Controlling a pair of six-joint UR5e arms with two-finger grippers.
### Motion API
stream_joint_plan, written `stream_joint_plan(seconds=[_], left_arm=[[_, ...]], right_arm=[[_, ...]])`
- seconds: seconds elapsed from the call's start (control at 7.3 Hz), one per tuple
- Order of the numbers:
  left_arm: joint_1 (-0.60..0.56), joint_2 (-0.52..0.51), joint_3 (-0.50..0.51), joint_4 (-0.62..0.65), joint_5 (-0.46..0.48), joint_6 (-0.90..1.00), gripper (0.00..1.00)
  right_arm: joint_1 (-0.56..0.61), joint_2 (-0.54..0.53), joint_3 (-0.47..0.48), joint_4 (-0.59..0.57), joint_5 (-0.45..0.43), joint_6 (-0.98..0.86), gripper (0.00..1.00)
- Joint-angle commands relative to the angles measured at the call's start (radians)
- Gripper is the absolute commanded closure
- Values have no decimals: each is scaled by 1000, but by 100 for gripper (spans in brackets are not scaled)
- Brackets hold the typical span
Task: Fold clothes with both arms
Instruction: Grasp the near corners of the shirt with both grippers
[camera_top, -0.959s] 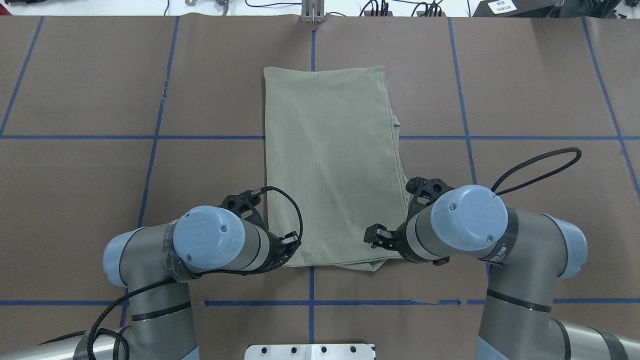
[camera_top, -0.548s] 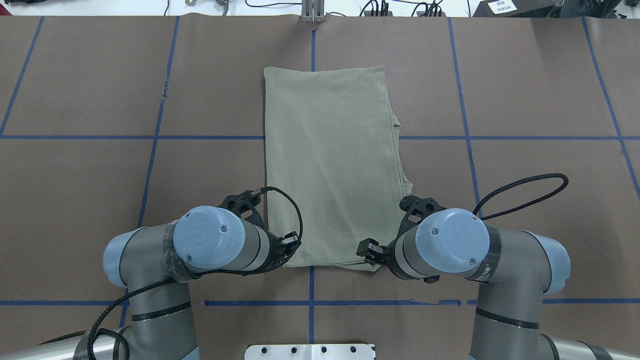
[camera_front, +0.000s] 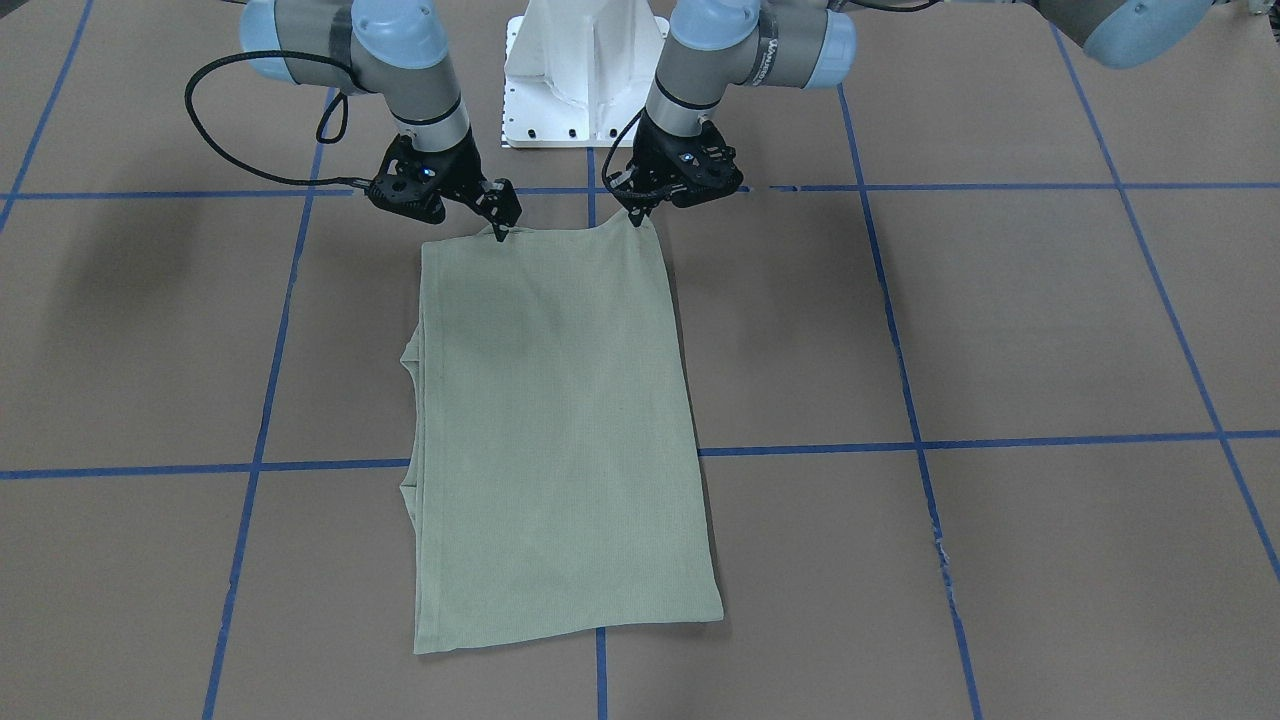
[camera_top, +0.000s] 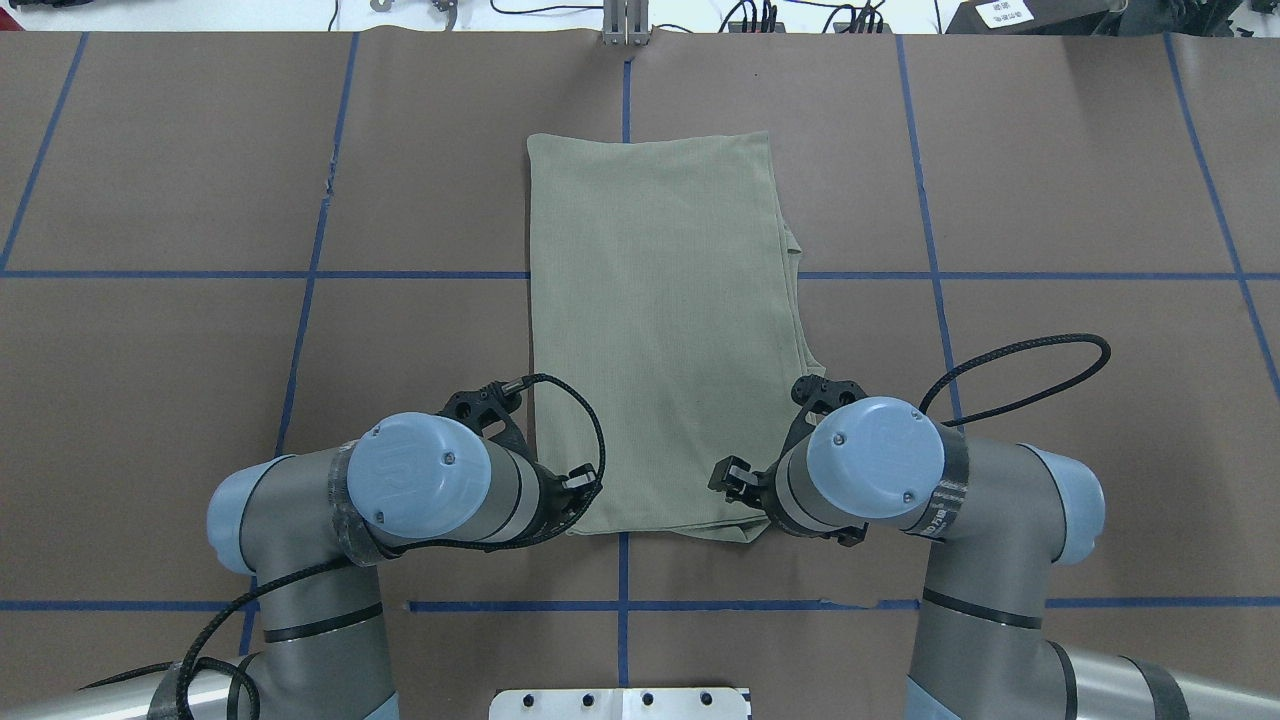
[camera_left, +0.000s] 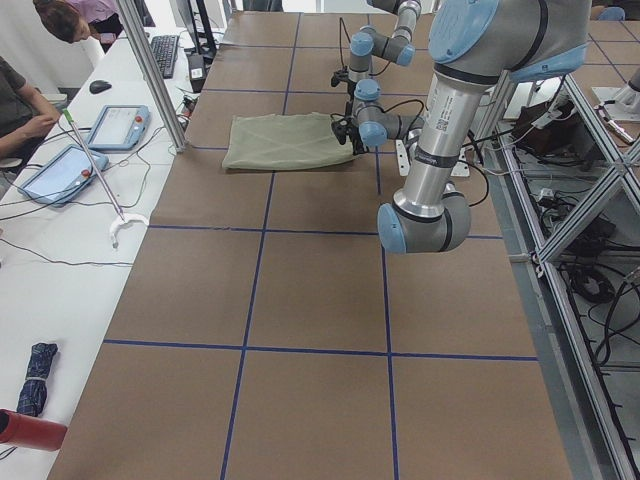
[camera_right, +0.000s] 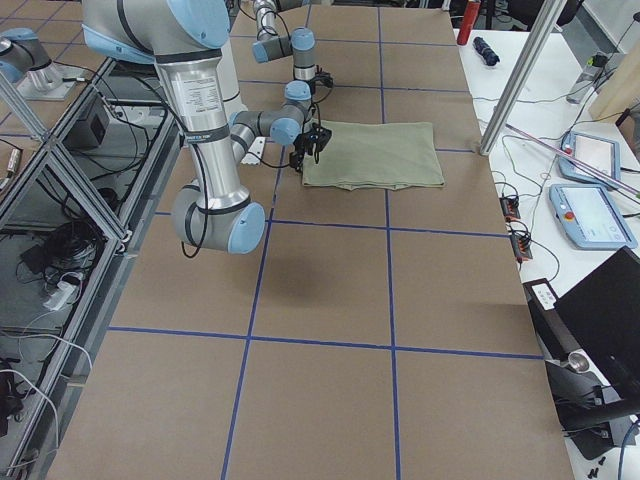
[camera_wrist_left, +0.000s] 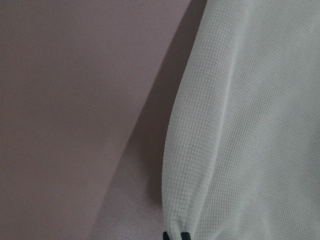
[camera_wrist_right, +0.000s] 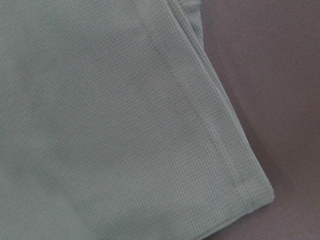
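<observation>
The sage-green shirt (camera_front: 560, 420) lies folded into a long rectangle in the middle of the table (camera_top: 150, 400), with layered edges along its right side in the overhead view (camera_top: 795, 300). My left gripper (camera_front: 637, 218) is shut on the shirt's near-left corner and holds it slightly raised. The left wrist view shows the cloth (camera_wrist_left: 250, 125) pinched between the fingertips (camera_wrist_left: 184, 235) at the bottom edge. My right gripper (camera_front: 498, 232) hangs open at the near-right corner, one finger tip at the cloth's edge. In the right wrist view that corner (camera_wrist_right: 260, 192) lies flat, with no fingers in sight.
The white pedestal base (camera_front: 585, 70) stands just behind both grippers. A black cable loop (camera_top: 1020, 375) sticks out from the right arm. Blue tape lines (camera_top: 625, 575) grid the brown table. People, tablets (camera_left: 118, 125) and cables are on a side table past the far edge.
My right arm has slid left and toward the robot, bringing its gripper over the shirt's near-right corner. The left arm and the shirt have not moved.
</observation>
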Motion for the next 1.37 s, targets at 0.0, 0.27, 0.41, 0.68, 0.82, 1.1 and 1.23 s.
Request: stream_joint_plan(seconds=[0.0, 0.27, 0.41, 0.68, 0.82, 1.1, 1.23], left_arm=[[0, -1, 0, 0, 0, 0, 100], [0, -1, -1, 0, 0, 0, 100], [0, -1, -1, 0, 0, 0, 100], [0, -1, 0, 0, 0, 0, 100], [0, -1, 0, 0, 0, 0, 100], [0, -1, 0, 0, 2, 0, 100], [0, -1, -1, 0, 2, 0, 100]], right_arm=[[4, 8, -21, 0, 3, 1, 0], [2, -6, -24, 0, 3, -1, 0], [-1, -10, -25, 0, 3, -1, 0], [-7, -6, -44, 2, 1, -2, 0], [-7, -4, -44, 2, 1, 1, 0], [-9, -6, -45, 2, 3, -1, 1], [-9, -4, -45, 2, 3, 1, 24]])
